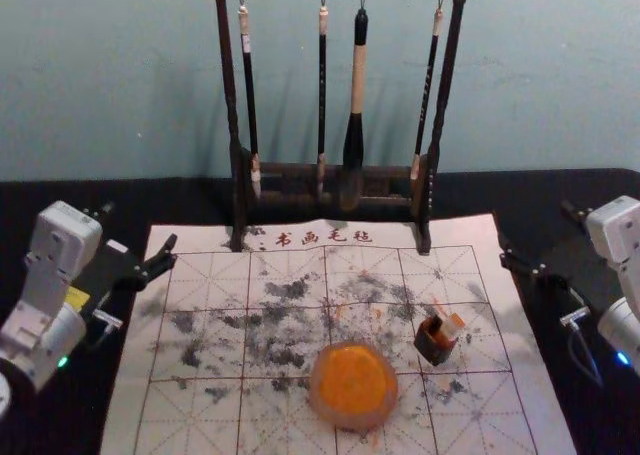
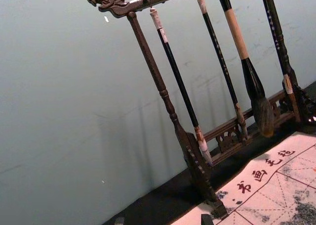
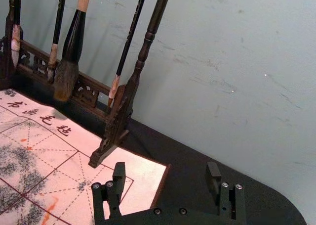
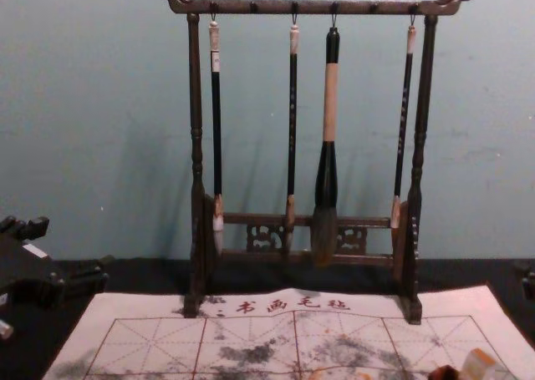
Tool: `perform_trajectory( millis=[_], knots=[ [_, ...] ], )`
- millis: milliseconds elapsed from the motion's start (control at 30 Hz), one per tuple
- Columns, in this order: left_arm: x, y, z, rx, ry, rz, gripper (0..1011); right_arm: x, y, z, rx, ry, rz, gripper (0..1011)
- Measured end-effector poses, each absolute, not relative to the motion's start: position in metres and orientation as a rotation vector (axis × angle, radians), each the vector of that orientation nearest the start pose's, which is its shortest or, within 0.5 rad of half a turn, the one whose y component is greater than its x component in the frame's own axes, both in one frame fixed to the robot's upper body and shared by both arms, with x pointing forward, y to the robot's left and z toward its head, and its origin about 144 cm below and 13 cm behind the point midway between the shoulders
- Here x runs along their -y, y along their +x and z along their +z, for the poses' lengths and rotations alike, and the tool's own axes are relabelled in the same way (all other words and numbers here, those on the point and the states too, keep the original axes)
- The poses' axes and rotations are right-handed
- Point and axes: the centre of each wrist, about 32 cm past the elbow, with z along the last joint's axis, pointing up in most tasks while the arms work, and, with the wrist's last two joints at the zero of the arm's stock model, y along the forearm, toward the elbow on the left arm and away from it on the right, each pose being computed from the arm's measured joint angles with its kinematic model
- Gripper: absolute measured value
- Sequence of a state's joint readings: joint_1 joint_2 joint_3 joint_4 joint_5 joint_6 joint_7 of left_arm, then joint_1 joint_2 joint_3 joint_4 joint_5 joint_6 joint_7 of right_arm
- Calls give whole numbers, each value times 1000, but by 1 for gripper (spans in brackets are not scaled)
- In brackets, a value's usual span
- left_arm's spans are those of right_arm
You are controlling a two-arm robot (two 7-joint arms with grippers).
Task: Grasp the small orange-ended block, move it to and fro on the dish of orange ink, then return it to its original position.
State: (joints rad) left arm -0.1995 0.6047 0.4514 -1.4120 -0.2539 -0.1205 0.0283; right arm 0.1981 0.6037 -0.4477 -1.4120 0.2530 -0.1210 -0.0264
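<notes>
Dish (image 1: 353, 385) sits inboard of the right gripper (image 3: 166, 178), with the pot (image 1: 434, 348) between them. Block (image 1: 452, 325) leans in that pot, likely so the upper end is easy to pinch. Right gripper is spread, empty. Left gripper (image 1: 139, 225) idles across the mat (image 1: 140, 395), also spread.

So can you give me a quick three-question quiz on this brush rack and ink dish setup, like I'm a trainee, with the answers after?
1. Multiple choice: how many brushes hang from the rack? A) two B) four C) six
2. True or false: the orange-ended block is on the robot's right of the dish of orange ink.
3. Fill in the blank: the left claw and the right claw both stand ____ (open / shut).

Key: 1. B; 2. true; 3. open
</notes>
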Motion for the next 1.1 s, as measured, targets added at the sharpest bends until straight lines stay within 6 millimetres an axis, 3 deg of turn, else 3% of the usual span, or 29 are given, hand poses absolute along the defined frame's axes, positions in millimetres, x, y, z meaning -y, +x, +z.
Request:
perform_trajectory(
  millis=[333, 600, 1100],
  knots=[
    [-310, 489, 1140, 285, 305, 1248, 1001, 315, 482, 1146, 278, -242, -1206, 1003],
    [-310, 489, 1140, 285, 305, 1248, 1001, 316, 463, 1152, 228, -157, -1081, 1003],
    [-310, 489, 1140, 285, 304, 1248, 1001, 305, 443, 1138, 43, -108, -930, 1003]
  ],
)
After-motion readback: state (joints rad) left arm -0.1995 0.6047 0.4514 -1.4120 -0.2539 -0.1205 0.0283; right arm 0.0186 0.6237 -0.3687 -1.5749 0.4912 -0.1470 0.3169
